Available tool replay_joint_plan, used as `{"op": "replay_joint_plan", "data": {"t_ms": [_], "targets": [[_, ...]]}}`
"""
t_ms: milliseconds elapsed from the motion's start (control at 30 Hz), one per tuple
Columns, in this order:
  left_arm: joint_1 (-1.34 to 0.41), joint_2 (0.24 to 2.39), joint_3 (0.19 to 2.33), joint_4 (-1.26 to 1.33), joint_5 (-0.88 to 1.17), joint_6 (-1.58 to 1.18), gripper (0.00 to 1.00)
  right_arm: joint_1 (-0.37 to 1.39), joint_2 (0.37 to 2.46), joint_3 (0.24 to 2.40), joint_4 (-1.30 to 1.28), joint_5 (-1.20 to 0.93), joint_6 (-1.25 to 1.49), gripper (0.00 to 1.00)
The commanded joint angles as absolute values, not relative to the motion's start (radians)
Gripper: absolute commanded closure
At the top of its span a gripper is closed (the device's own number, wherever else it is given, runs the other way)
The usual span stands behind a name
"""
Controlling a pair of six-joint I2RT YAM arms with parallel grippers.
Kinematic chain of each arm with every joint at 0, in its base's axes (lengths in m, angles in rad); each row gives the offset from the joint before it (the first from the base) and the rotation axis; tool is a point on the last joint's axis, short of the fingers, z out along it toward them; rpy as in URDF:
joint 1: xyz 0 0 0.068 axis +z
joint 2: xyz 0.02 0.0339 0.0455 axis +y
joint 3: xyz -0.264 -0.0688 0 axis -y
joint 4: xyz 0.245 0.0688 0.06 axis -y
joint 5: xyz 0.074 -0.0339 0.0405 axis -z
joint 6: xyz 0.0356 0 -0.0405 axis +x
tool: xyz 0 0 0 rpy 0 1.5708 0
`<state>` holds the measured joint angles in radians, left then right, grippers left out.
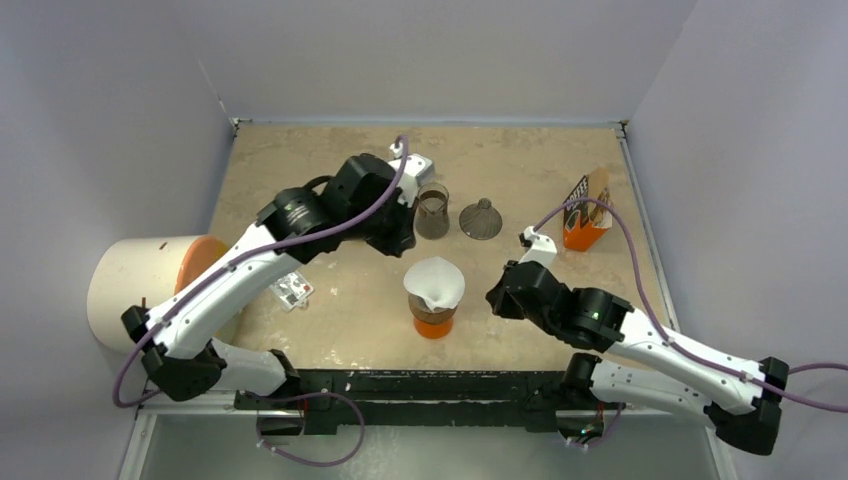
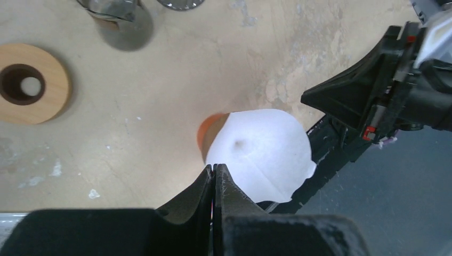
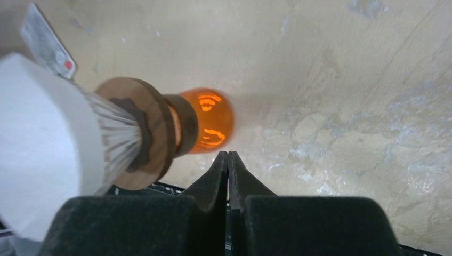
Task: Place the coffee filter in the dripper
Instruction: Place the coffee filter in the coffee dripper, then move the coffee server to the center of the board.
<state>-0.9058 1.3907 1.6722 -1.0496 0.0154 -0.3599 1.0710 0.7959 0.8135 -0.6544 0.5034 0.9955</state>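
The coffee filter [image 1: 434, 281], a pale paper cone with a wavy rim, sits inside the dripper [image 3: 118, 140]. The dripper is ribbed clear glass with a brown wooden collar [image 3: 145, 133], and it stands on an orange glass vessel [image 1: 433, 324]. My left gripper [image 2: 214, 166] hovers just behind the filter [image 2: 261, 152], shut with nothing between its fingers. To the right of the vessel [image 3: 206, 119], my right gripper [image 3: 227, 153] is low and shut on nothing. In the top view the right gripper [image 1: 497, 297] is a short gap from the dripper.
A smoky grey glass cup [image 1: 432, 210] and a metal mesh cone [image 1: 481, 218] stand behind the dripper. A black-and-orange packet [image 1: 585, 210] is at the right. A wooden ring [image 2: 32, 85] lies under my left arm. A small card [image 1: 292, 291] and a large cardboard roll [image 1: 140, 290] are at the left.
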Motion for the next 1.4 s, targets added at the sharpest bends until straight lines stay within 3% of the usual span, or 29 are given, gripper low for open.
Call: {"op": "replay_joint_plan", "data": {"t_ms": [0, 367, 700, 1367], "targets": [[-0.866, 1.281, 1.564, -0.894, 0.004, -0.286, 1.0, 0.995, 0.811, 0.726, -0.539, 0.274, 0.949, 1.0], [-0.852, 1.103, 1.347, -0.698, -0.115, -0.175, 1.0, 0.856, 0.865, 0.547, -0.299, -0.12, 0.954, 1.0], [-0.852, 0.928, 1.154, -0.507, -0.092, -0.079, 1.0, 0.751, 0.946, 0.371, 0.035, -0.402, 1.036, 1.0], [-0.853, 0.8, 1.031, -0.446, -0.036, -0.021, 1.0, 0.694, 1.318, 0.328, 0.542, -0.672, 1.119, 1.0]]}}
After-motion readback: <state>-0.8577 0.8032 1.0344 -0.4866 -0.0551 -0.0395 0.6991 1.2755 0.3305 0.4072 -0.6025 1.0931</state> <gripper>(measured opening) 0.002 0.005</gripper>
